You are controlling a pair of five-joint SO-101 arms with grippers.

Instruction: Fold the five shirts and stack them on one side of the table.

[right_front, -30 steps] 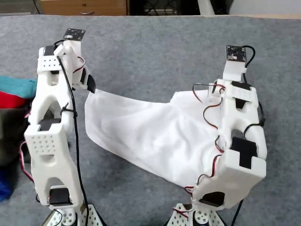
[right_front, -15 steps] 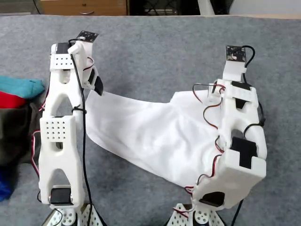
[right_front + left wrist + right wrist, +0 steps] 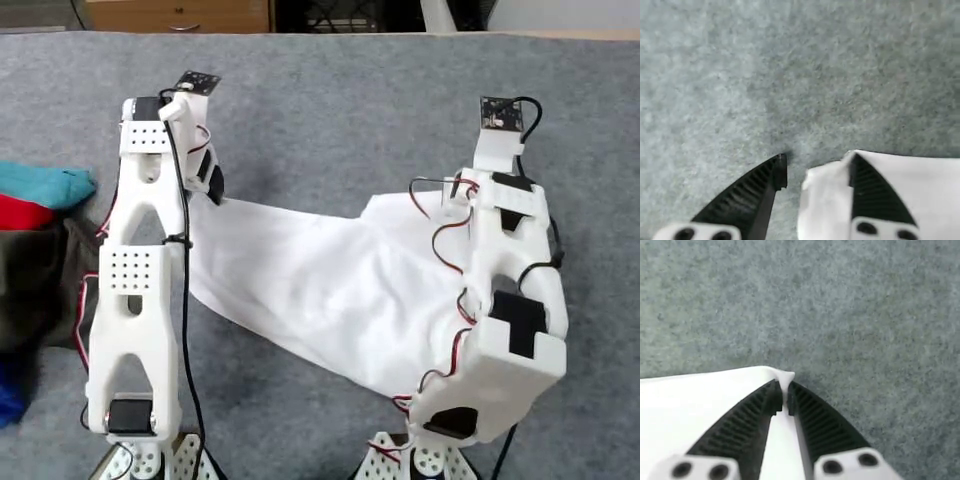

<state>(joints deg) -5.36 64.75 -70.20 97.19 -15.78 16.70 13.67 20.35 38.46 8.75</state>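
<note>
Left jaws: spread apart, one tip on the bare table covering, the other resting on a corner of the white shirt (image 3: 330,290), with the cloth's edge lying partly in the gap between them. Right jaws: pressed together and pinching another corner of the white shirt, a small peak of cloth standing out past the tips. White shirt: single item, lying open and unfolded with loose creases on the table (image 3: 330,110), between the two arms; its far corners sit at the two sets of jaws and its near edge runs towards the base of the right arm (image 3: 510,280), which stands over that side of the cloth. Left arm (image 3: 140,290): stretched along the shirt's other side, its body just beside the cloth's edge. Table: covered in grey felt-like fabric. Other garments: a group at the table's left edge, well apart from the white shirt, comprising a teal piece (image 3: 40,185), a red piece (image 3: 22,212) touching it, a dark piece (image 3: 30,285) nearer the arms' bases, and a blue piece (image 3: 8,395) at the frame's edge. Beyond the table's far edge: a wooden cabinet (image 3: 180,15).
</note>
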